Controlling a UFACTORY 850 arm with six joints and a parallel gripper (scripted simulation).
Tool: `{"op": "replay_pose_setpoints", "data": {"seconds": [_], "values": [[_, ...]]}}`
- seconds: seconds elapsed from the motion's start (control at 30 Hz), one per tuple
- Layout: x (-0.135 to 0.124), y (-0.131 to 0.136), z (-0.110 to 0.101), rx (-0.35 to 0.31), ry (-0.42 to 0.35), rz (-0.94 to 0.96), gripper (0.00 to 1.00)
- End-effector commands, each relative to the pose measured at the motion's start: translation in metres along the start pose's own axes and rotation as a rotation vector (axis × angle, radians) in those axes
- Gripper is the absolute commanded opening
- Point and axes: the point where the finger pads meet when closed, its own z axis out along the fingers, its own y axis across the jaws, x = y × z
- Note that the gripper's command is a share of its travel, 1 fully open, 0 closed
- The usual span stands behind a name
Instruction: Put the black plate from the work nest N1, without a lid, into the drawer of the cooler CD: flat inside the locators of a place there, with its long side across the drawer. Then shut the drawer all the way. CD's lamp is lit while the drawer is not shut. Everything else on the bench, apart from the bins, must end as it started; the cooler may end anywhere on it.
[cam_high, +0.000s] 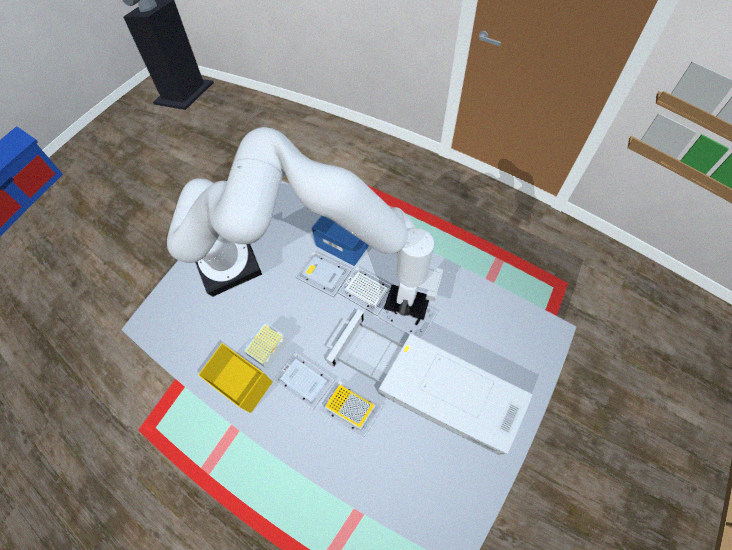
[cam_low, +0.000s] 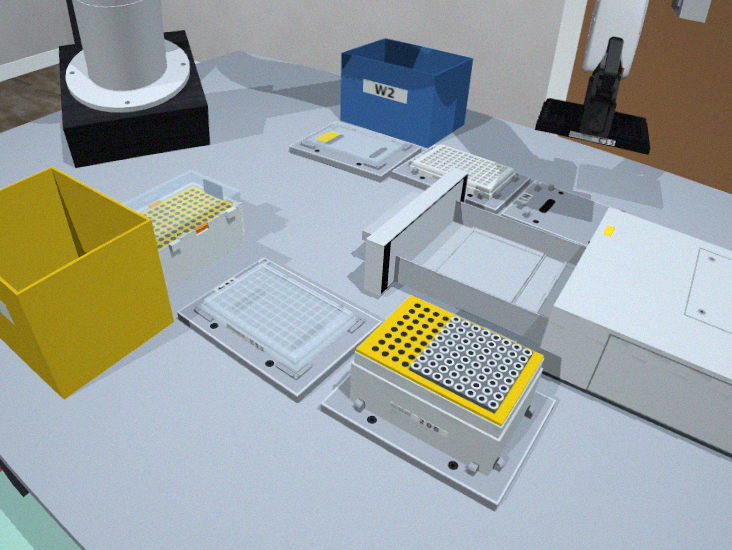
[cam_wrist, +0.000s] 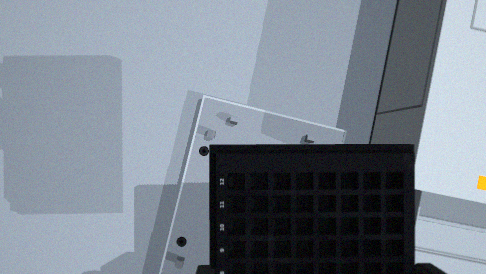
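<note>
My gripper (cam_high: 405, 306) (cam_low: 598, 125) is shut on the black plate (cam_high: 391, 301) (cam_low: 555, 115) (cam_wrist: 320, 210) and holds it level in the air, above and a little beyond the bare work nest N1 (cam_high: 427, 322) (cam_low: 550, 204) (cam_wrist: 250, 125). The plate carries no lid; its wells show in the wrist view. The white cooler CD (cam_high: 455, 390) (cam_low: 645, 277) (cam_wrist: 460, 125) stands to the right. Its drawer (cam_high: 366, 348) (cam_low: 485, 254) is pulled out and holds nothing. Its yellow lamp (cam_high: 407, 348) (cam_low: 608, 230) (cam_wrist: 481, 182) is lit.
A blue bin W2 (cam_high: 337, 236) (cam_low: 408, 88) stands at the back and a yellow bin (cam_high: 233, 375) (cam_low: 71, 277) at the front left. A white plate (cam_high: 365, 288) (cam_low: 461, 168), a lidded clear plate (cam_low: 272, 307), a yellow tip rack (cam_low: 449, 348) and a lidded tip box (cam_low: 189, 221) surround the drawer.
</note>
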Motion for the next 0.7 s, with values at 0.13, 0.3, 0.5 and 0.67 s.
{"op": "replay_pose_setpoints", "data": {"seconds": [0.13,0.3,0.5,0.67], "values": [[-0.01,0.023,-0.001,0.015,-0.004,-0.322,0.0],[-0.016,0.035,-0.001,0.015,-0.003,-0.489,0.0],[-0.021,0.044,-0.001,0.015,-0.002,-0.622,0.0],[-0.027,0.056,0.0,0.016,0.0,-0.789,0.0]]}}
